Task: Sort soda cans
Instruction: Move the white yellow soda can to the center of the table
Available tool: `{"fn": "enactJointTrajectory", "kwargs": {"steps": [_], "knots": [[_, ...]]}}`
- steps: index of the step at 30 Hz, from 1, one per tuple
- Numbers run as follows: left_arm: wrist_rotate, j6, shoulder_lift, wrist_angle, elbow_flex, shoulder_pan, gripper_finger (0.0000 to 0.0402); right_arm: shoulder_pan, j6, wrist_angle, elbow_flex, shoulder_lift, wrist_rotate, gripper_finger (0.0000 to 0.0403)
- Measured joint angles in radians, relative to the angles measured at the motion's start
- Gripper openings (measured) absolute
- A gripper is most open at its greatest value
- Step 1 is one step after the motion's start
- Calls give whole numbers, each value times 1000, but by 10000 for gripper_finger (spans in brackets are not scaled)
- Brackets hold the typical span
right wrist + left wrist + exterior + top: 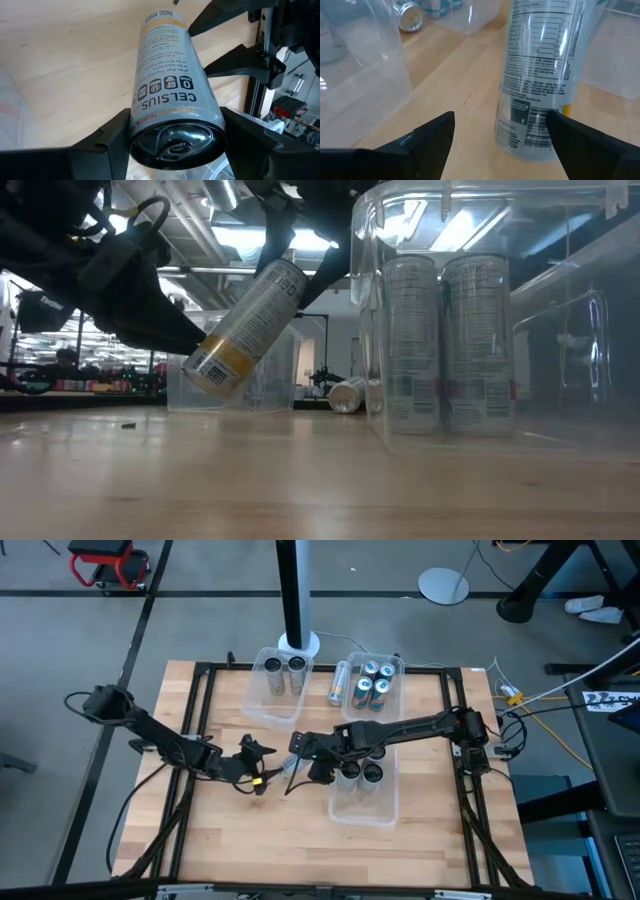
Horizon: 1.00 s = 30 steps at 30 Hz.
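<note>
Your right gripper [175,137] is clamped around the top end of a slim silver-and-yellow soda can [167,85], holding it tilted above the wooden table [230,840], just beside the clear plastic bin [362,802] with two dark-topped cans [360,773]. Your left gripper [502,132] stands wide at the can's lower end, one finger [585,140] against its side, the other finger clear of it.
</note>
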Motion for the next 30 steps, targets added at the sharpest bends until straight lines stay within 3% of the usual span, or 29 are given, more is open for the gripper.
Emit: {"fn": "enactJointTrajectory", "kwargs": {"steps": [8, 12, 15, 19, 23, 30], "knots": [[48, 68, -117, -20, 23, -9, 309, 1, 54, 9, 1, 2, 19, 242], [96, 121, -152, -27, 44, 1, 329, 1, 56, 5, 1, 2, 19, 242], [157, 161, -153, -17, 73, 29, 353, 1, 56, 11, 1, 2, 18, 242], [159, 173, -133, -26, 87, 84, 370, 2, 56, 31, 0, 2, 6, 242], [168, 157, -112, -20, 95, 133, 372, 2, 56, 43, 0, 2, -6, 242], [295, 159, -48, 51, 95, 157, 372, 2, 56, 76, 0, 3, -31, 242]]}}
